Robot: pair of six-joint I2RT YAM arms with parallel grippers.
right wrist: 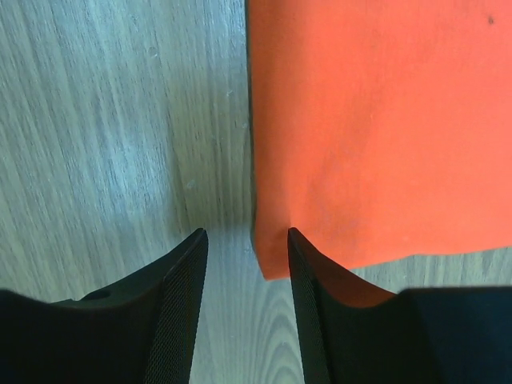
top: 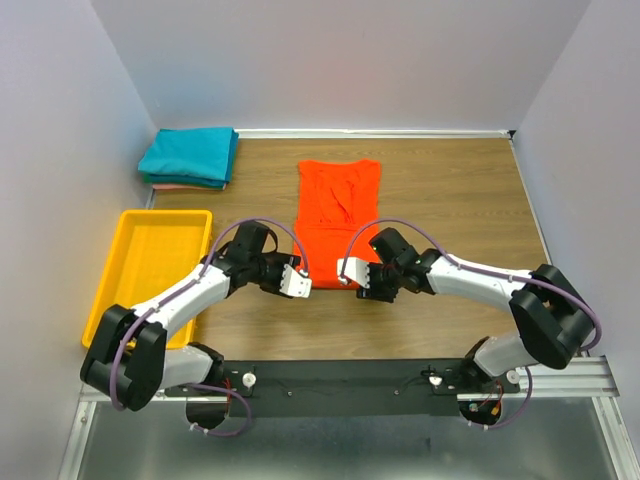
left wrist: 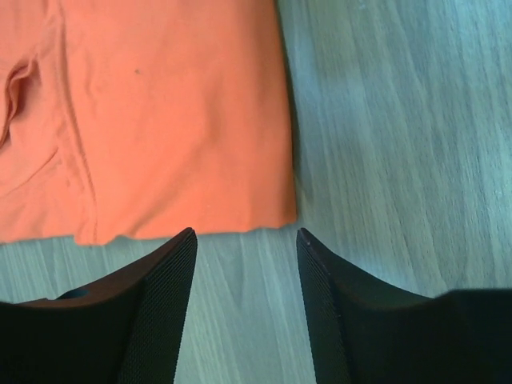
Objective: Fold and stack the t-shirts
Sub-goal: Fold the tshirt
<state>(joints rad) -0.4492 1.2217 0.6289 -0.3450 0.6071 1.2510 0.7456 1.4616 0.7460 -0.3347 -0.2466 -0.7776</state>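
The orange-red t-shirt (top: 338, 200) lies flat on the wooden table (top: 450, 200), folded into a long strip, its hem towards the arms. My left gripper (top: 299, 282) is open and empty at the hem's left corner. In the left wrist view the shirt (left wrist: 160, 120) ends just beyond the open gripper (left wrist: 244, 236). My right gripper (top: 355, 275) is open at the hem's right corner. In the right wrist view the shirt (right wrist: 376, 120) has its corner between the open jaws of the gripper (right wrist: 246, 234), not clamped. The teal t-shirt (top: 188, 153) lies folded at the back left on the pale pink one (top: 178, 186).
A yellow plastic tray (top: 105, 290) stands at the left, beside my left arm. White walls close the table at the back and both sides. Bare wood shows to the right of the orange-red shirt.
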